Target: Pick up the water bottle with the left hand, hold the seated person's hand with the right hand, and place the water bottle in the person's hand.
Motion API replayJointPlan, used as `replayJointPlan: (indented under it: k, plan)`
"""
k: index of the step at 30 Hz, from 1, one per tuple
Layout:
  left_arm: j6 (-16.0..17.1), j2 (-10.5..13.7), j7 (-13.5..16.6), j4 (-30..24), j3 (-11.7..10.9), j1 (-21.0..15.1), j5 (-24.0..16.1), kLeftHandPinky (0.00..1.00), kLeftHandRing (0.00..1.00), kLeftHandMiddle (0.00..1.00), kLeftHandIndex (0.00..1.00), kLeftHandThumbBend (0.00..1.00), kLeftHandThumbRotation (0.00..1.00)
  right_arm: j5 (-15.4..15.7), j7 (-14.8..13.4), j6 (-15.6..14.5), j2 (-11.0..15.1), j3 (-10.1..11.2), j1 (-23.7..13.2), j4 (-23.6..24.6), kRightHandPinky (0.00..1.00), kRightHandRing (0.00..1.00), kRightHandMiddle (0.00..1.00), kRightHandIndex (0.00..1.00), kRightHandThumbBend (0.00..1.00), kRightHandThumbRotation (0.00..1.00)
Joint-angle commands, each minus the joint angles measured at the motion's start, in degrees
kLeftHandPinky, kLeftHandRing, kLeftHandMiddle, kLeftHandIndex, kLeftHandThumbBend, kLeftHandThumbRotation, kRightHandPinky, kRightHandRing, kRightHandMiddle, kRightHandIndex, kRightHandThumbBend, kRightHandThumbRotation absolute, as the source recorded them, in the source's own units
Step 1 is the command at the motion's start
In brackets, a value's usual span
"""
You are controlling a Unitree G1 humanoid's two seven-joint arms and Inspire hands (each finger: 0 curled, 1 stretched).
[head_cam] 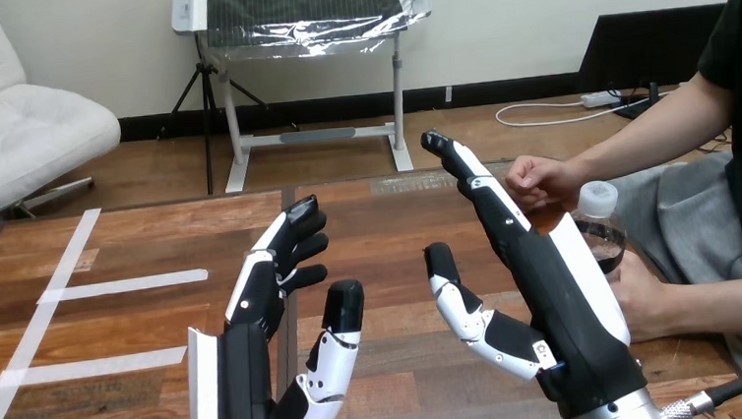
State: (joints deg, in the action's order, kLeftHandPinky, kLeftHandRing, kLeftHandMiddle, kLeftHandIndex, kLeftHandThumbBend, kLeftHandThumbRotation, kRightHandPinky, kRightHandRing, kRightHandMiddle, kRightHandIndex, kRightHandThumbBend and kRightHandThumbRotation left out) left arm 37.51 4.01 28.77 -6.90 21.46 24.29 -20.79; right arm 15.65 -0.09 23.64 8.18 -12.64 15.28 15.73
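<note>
Here, the water bottle (606, 235) is just behind the open right hand (559, 295).

text: none legible | labels: none legible | numbers, signs: none legible

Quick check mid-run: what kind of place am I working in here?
Probably a staged test bench rather than a home: a wooden table marked with white tape strips, and a water bottle beside the person's nearer hand at its right side.
</note>
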Motion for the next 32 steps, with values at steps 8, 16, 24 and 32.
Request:
replayJointPlan:
  k: [8, 16, 24, 32]
  plan:
    - [0.19, -4.94, 0.75, -3.49, -0.01, 0.4, -0.64, 0.68, 0.77, 0.8, 0.81, 0.37, 0.63, -0.48, 0.14, 0.84, -0.28, 0.88, -1.91, 1.57, 1.0, 0.97, 0.98, 0.94, 0.0, 0.0]
    - [0.04, -5.18, 0.71, -3.71, 0.01, 0.32, 0.07, 0.68, 0.76, 0.8, 0.81, 0.38, 0.61, -0.7, 0.31, 0.61, -0.32, 0.89, -2.0, 1.56, 1.0, 0.96, 0.98, 0.94, 0.0, 0.0]
    - [0.06, -5.1, 0.99, -3.62, -0.35, 0.0, -0.61, 0.67, 0.76, 0.8, 0.81, 0.38, 0.61, -1.06, 0.45, 0.92, -0.27, 0.9, -2.26, 1.23, 0.99, 0.96, 0.98, 0.94, 0.0, 0.0]
    - [0.18, -5.02, 1.09, -3.48, -0.42, -0.13, -0.55, 0.67, 0.76, 0.8, 0.81, 0.37, 0.59, -1.05, 0.46, 0.9, -0.33, 0.84, -2.35, 1.17, 0.99, 0.96, 0.99, 0.94, 0.0, 0.0]
